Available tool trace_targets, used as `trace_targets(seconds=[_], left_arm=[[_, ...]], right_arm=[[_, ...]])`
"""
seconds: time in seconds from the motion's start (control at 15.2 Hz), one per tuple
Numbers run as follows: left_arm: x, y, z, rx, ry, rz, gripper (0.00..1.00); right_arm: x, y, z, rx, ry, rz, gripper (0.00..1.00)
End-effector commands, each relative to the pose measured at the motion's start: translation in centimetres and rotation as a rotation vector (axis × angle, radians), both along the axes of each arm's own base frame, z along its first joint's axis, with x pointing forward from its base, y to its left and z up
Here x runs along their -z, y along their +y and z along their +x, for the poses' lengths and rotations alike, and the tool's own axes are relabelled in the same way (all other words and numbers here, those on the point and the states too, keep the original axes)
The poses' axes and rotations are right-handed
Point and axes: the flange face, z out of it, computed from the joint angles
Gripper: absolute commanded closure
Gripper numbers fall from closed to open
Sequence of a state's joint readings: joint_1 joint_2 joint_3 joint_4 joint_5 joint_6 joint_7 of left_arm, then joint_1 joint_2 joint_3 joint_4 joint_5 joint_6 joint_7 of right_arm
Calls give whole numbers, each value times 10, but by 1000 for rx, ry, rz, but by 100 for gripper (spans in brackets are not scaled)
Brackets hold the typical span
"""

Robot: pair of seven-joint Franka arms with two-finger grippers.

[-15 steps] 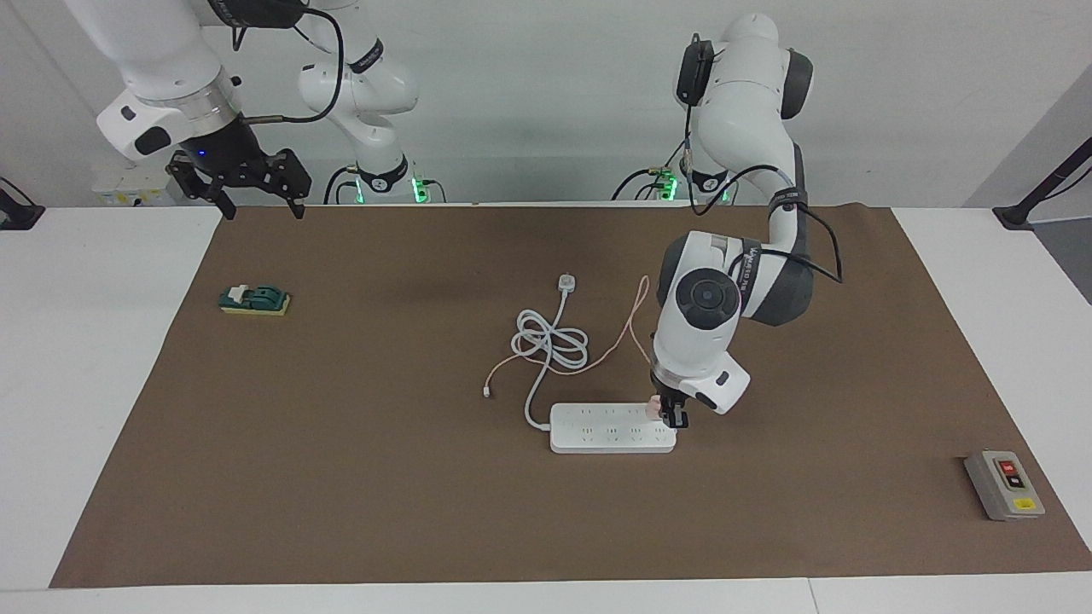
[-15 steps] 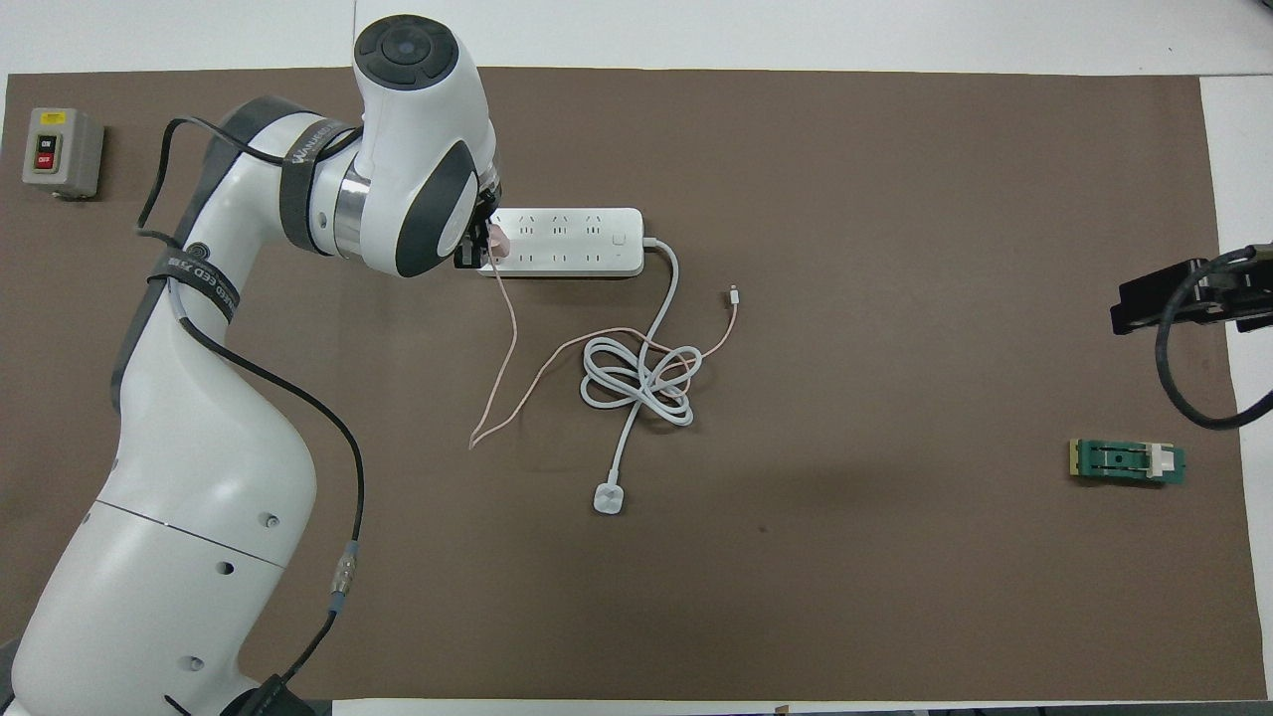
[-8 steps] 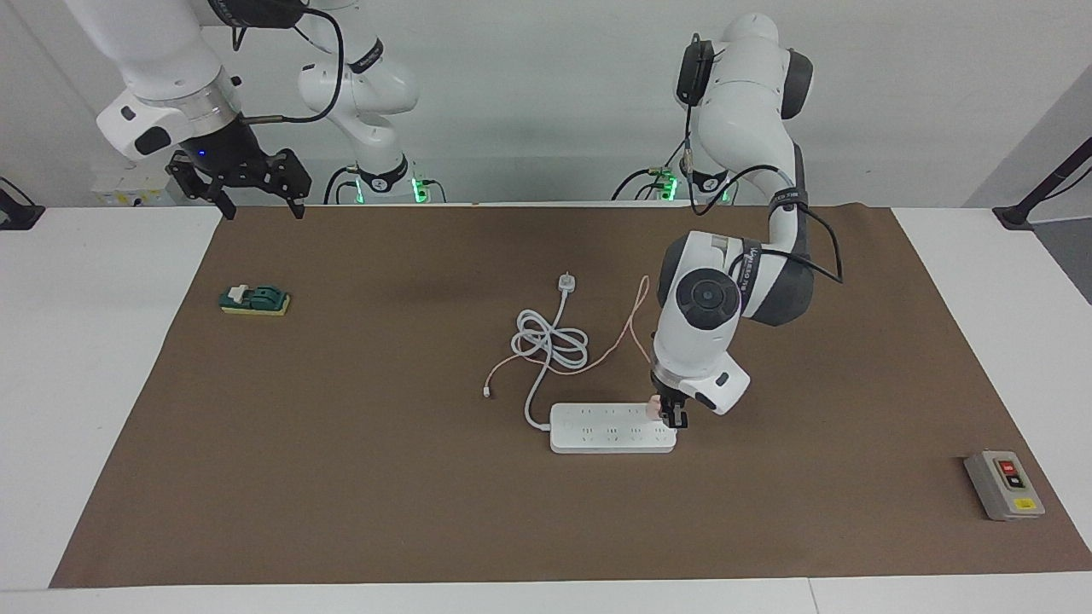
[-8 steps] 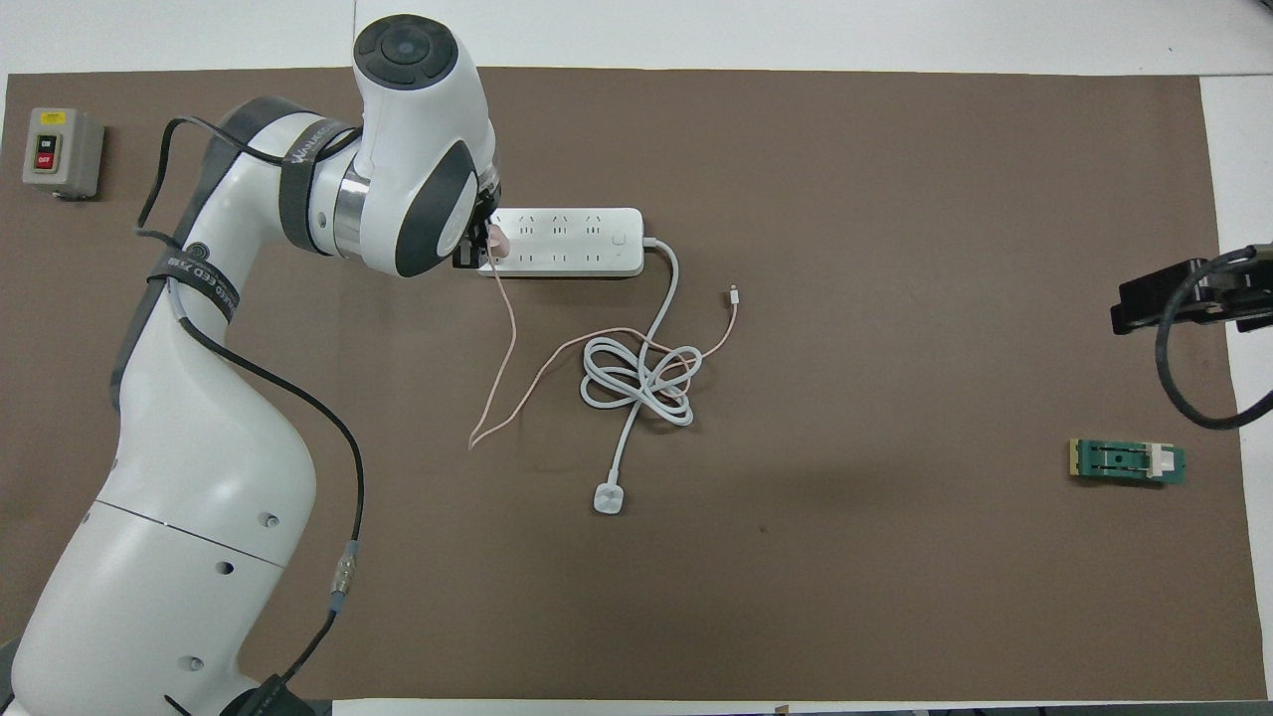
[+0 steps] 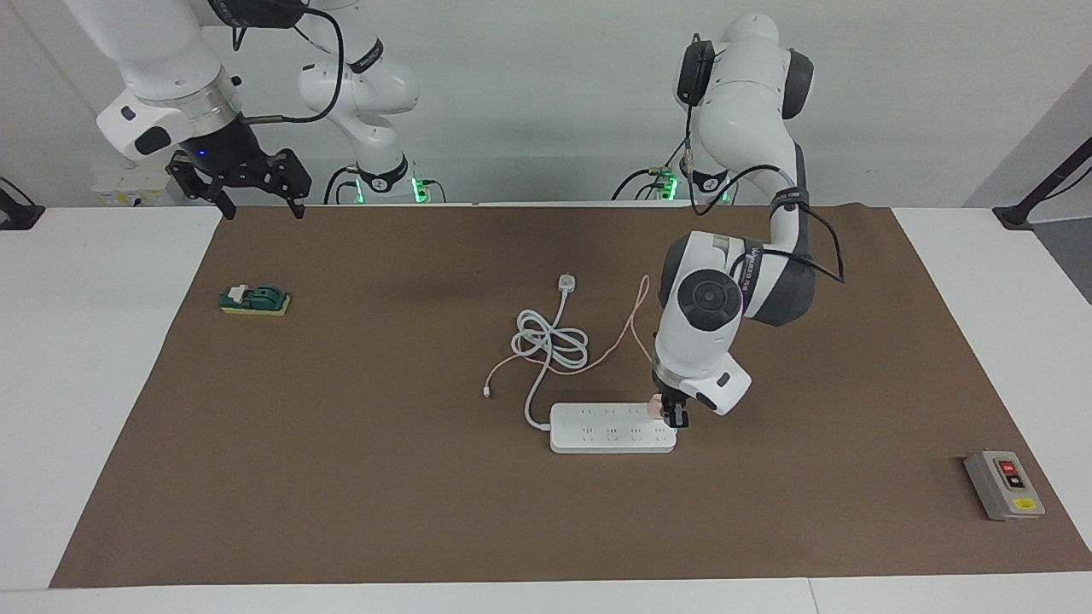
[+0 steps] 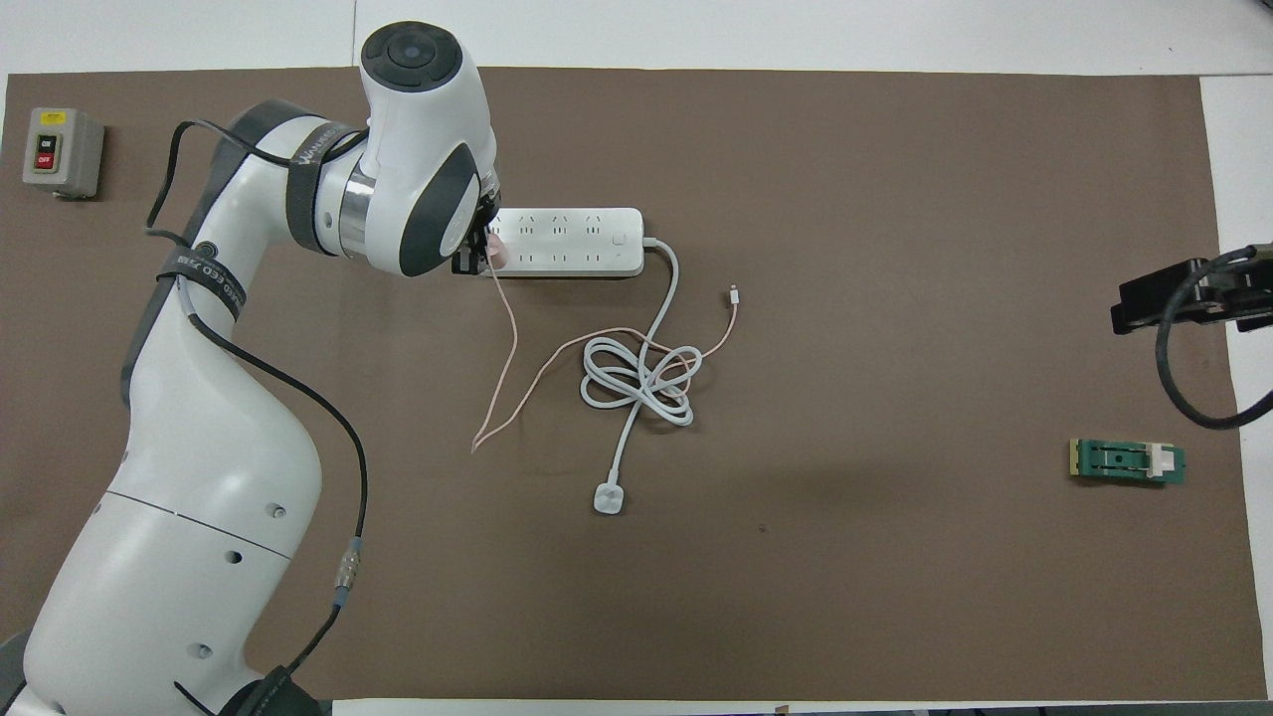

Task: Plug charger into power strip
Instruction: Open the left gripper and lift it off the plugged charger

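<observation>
The white power strip (image 5: 610,428) (image 6: 567,242) lies flat in the middle of the brown mat. My left gripper (image 5: 671,413) (image 6: 480,249) points straight down over the strip's end toward the left arm's side. It is shut on the small pale-pink charger (image 5: 654,408) (image 6: 496,252), which sits at the strip's top surface there. I cannot tell how deep the prongs sit. The charger's thin pink cable (image 5: 627,337) (image 6: 507,338) trails toward the robots. My right gripper (image 5: 249,183) (image 6: 1174,293) waits, open, high over the mat's edge at the right arm's end.
The strip's thick white cord (image 5: 550,341) (image 6: 636,378) lies coiled nearer the robots, ending in a white plug (image 5: 566,283) (image 6: 608,498). A grey button box (image 5: 1004,485) (image 6: 62,151) sits toward the left arm's end. A green block (image 5: 254,299) (image 6: 1127,461) lies toward the right arm's end.
The left arm has shifted slightly, and the charger has edged a little over the strip's end. The right arm has not moved.
</observation>
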State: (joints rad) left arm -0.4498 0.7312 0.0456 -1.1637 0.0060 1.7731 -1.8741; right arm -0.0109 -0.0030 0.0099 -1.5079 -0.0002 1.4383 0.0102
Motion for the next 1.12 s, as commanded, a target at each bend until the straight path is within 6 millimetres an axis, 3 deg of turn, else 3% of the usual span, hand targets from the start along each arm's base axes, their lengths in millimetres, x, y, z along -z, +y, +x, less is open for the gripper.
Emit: trace_targets(seconds=[0.0,0.26,0.66,1.05], left_arm=[[24,8,-1,-6,45,36,100],[30,0,-6,-17,49,48,100],[42,-28,-21,-56,40,69,100],[58,-34,-29,-55,42,70,100]], right_arm=[[0,-4,-6,-16,7,-19,0],[0,-4,-6,-16,7,-19,0],[0,-4,-6,-16,7,-19,0],[0,-4,-6,-16,7,-19,0]])
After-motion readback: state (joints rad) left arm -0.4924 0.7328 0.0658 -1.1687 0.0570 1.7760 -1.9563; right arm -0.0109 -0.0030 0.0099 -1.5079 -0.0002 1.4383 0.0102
